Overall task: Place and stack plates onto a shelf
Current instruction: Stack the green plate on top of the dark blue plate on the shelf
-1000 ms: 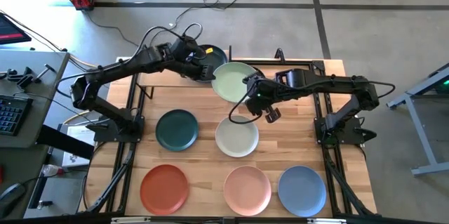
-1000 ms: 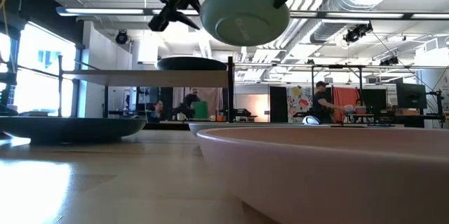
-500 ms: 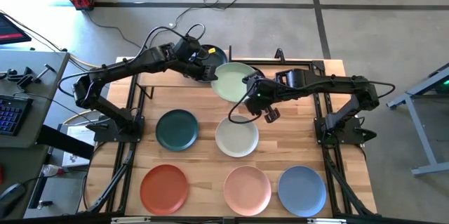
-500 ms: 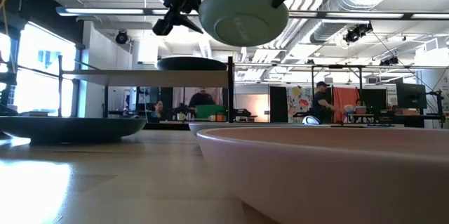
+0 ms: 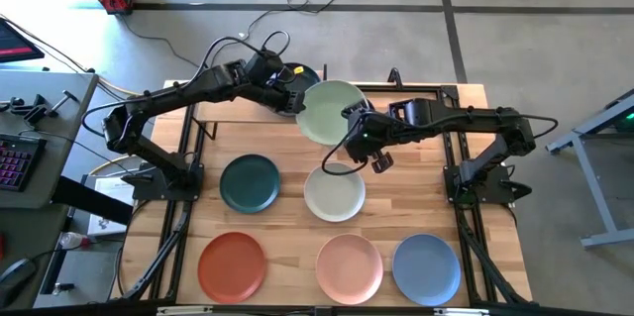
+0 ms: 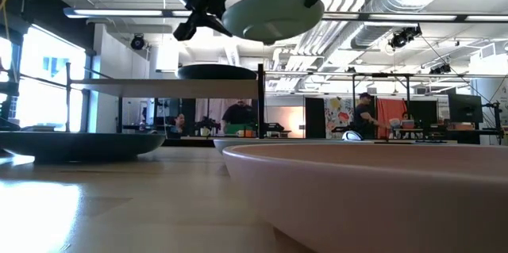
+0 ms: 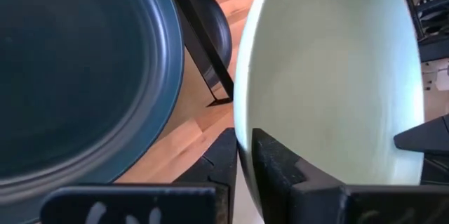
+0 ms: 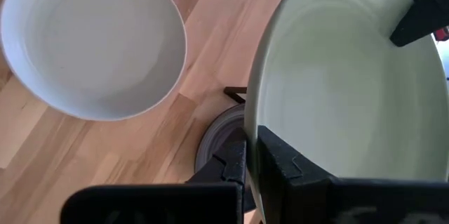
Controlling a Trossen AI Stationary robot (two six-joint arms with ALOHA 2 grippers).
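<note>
1. The terracotta plate (image 5: 232, 264) lies at the near left corner of the worktop (image 5: 287, 219).
2. The dark teal plate (image 5: 250, 182) sits left of the worktop's middle, behind the terracotta one and well apart from it.
3. The left gripper (image 5: 298, 105) reaches over the far edge of the worktop; its fingers (image 7: 223, 161) are clenched on the left rim of the pale green plate (image 5: 332, 111), as its wrist view shows.
4. A charcoal plate (image 5: 300, 79) rests on the shelf (image 6: 163, 86) at the far edge, partly hidden under the left arm and the pale green plate. In the low view it is a dark mound (image 6: 218, 71) on the board.
5. The pale green plate is held in the air above the shelf, between both grippers, roughly level and slightly tipped in the low view (image 6: 270, 15).
6. The off-white plate (image 5: 334, 193) lies at the worktop's middle, in front of the held plate.
7. The pink plate (image 5: 349, 264) lies along the near edge, right of the terracotta one.
8. The right gripper (image 5: 354, 126) is clamped on the pale green plate's right rim; its fingers (image 8: 234, 164) pinch the edge.
9. The blue plate (image 5: 426, 266) lies at the near right corner, just beside the pink one.
</note>
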